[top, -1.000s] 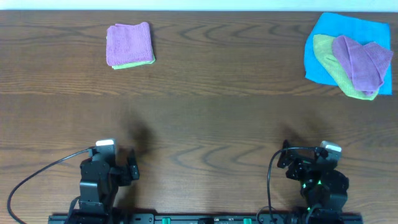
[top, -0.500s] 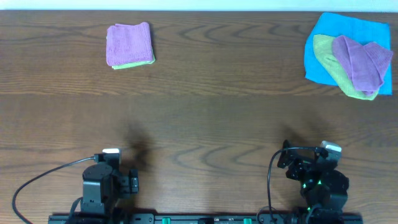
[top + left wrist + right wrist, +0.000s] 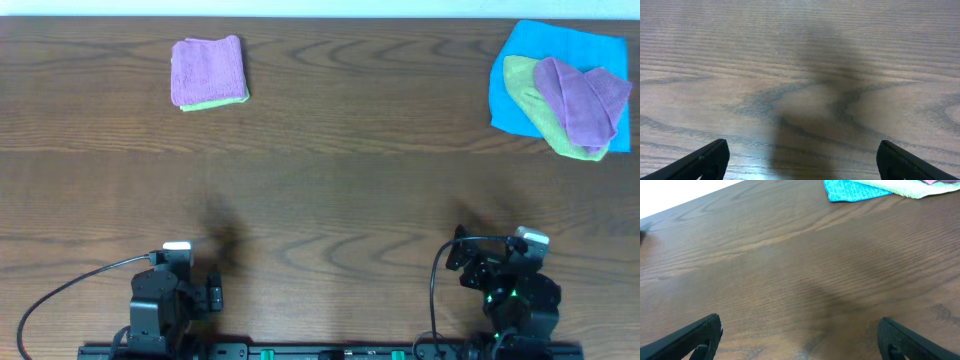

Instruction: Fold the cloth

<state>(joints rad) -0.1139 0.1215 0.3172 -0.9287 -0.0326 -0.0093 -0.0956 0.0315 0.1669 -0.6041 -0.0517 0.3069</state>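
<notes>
A crumpled lilac cloth (image 3: 578, 100) lies at the far right on top of a lime-green cloth (image 3: 530, 100) and a larger blue cloth (image 3: 560, 45). A second lilac cloth (image 3: 207, 68), folded square, sits at the far left on a folded green one (image 3: 215, 102). My left gripper (image 3: 802, 160) is open over bare wood near the front edge, holding nothing. My right gripper (image 3: 800, 335) is also open and empty, far from the pile. In the right wrist view the blue cloth's corner (image 3: 855, 190) shows at the top.
The dark wooden table (image 3: 330, 170) runs the full width. Both arm bases (image 3: 165, 310) (image 3: 510, 300) sit at the near edge, with black cables (image 3: 60, 290) looping beside them.
My left arm has drawn back a little toward the near edge. The right arm and all the cloths are where they were.
</notes>
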